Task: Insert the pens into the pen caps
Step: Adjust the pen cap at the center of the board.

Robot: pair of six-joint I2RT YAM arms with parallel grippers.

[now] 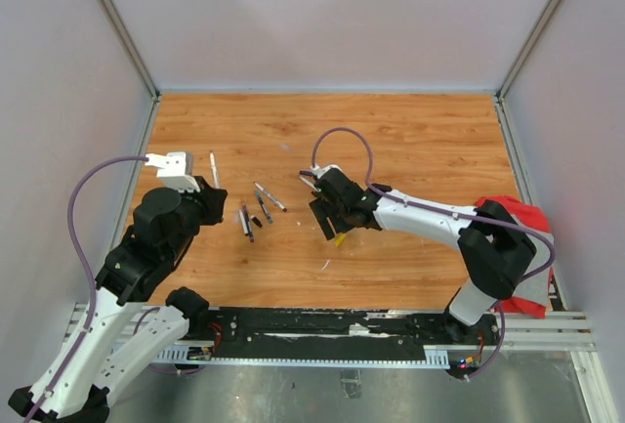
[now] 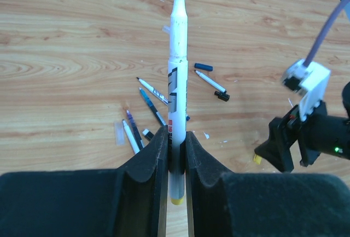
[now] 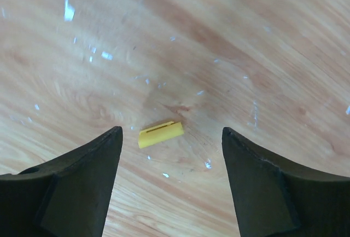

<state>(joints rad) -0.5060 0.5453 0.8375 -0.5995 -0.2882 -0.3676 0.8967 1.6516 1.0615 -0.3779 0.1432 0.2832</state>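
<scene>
My left gripper point(image 2: 175, 136) is shut on a white pen point(image 2: 178, 84) with a yellow rear end. Its dark tip points away from the fingers, and it is held off the table point(image 1: 213, 169). Several thin pens point(image 2: 153, 92) lie loose on the wood, one with a black cap point(image 2: 221, 96) on its end. A dark blue cap point(image 2: 203, 66) and a black cap point(image 2: 147, 134) lie near them. My right gripper point(image 3: 171, 130) stands open just above a yellow pen cap point(image 3: 160, 133). The cap lies flat on the table between the fingers, touching neither point(image 1: 339, 239).
A red cloth point(image 1: 513, 213) lies by the right arm at the table's right edge. White walls close in the left, far and right sides. A metal rail point(image 1: 322, 330) runs along the near edge. Small white flecks dot the wood around the yellow cap.
</scene>
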